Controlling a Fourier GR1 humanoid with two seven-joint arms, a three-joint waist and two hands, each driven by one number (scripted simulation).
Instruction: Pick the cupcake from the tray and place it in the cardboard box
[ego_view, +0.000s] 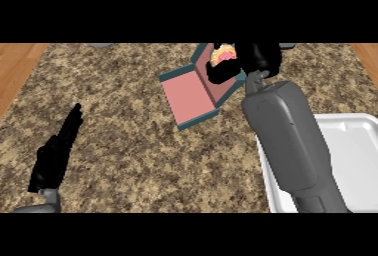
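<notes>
Now right hand (255, 60) curled round cupcake (224, 56), directly over cardboard box (193, 92), upper centre; left hand (55, 150) straight-fingered, lower left.

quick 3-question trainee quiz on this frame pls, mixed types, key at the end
1. True or false: the cupcake lies on the white tray.
2. Which hand is curled round the cupcake? A) the left hand B) the right hand C) neither
3. Fill in: the box with the pink inside and teal edge sits on the speckled ____, to the left of the tray.

Key:
1. False. The cupcake is held up over the far end of the box.
2. B. The left hand rests with straight fingers at the view's lower left.
3. counter
</notes>
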